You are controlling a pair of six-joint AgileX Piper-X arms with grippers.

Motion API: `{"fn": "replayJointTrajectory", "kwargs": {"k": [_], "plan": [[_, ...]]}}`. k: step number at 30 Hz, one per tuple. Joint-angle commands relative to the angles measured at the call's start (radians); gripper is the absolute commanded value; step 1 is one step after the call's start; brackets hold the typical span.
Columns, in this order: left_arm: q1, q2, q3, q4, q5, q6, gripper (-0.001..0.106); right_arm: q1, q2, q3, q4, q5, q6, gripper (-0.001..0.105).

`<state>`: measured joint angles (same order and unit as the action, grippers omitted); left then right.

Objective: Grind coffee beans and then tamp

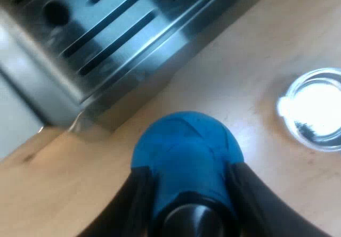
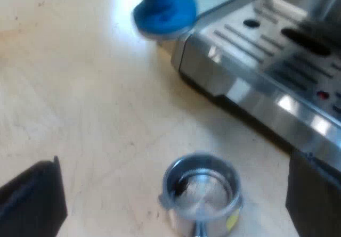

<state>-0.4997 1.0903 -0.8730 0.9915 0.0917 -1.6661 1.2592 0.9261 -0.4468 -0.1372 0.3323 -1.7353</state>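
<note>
Left wrist view. Nearest item: left pincer (image 1: pixel 189 174), its two black fingers pressed against opposite sides of the blue tamper (image 1: pixel 186 149) and pinching it between them. The tamper's rounded blue body points away from the camera, over the pale wooden surface (image 1: pixel 240 61). Whether its base touches the surface cannot be told. Beyond the tamper stands the espresso machine (image 1: pixel 48 82), with its slotted metal drip tray (image 1: pixel 106 34) close to the tamper and the tray's near corner just beside it. The holder sits with its round metal basket open upward on the surface, apart from both the tamper and the machine. Its contents cannot be made out through the glare.

Right wrist view. Nearest item: right pincer (image 2: pixel 173 186), fingers spread wide, gripping nothing. Between the fingers, farther from the camera, the holder (image 2: pixel 205 194) sits on the surface with its round metal basket open upward. The basket floor shows bare and shiny, with a few dark specks at the wall. The holder lies near the machine's front edge but does not touch it. Far beyond it, the tamper hangs in the left pincer, just beside the corner of the drip tray.
</note>
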Motion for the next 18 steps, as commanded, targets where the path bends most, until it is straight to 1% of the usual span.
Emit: {"fn": "replayJointTrajectory", "kwargs": {"k": [1, 5, 8, 13, 15, 18], "plan": [[0.031, -0.024, 0.026, 0.01, -0.006, 0.004, 0.0, -0.045, 0.002, -0.022, -0.007, -0.068, -0.038, 0.085], [0.088, -0.029, 0.071, 0.001, -0.006, 0.011, 0.0, -0.113, 0.047, -0.05, -0.017, -0.174, -0.062, 0.085], [0.121, -0.029, 0.094, -0.011, -0.006, 0.012, 0.0, -0.128, 0.099, -0.069, -0.033, -0.219, -0.088, 0.085], [0.179, -0.029, 0.147, -0.055, -0.006, 0.012, 0.0, -0.128, 0.2, -0.085, -0.116, -0.225, -0.088, 0.085], [0.198, -0.029, 0.17, -0.067, -0.006, 0.012, 0.0, -0.128, 0.232, -0.09, -0.146, -0.239, -0.088, 0.085], [0.21, -0.029, 0.182, -0.074, -0.006, 0.012, 0.0, -0.128, 0.272, -0.102, -0.164, -0.275, -0.088, 0.085]]}}
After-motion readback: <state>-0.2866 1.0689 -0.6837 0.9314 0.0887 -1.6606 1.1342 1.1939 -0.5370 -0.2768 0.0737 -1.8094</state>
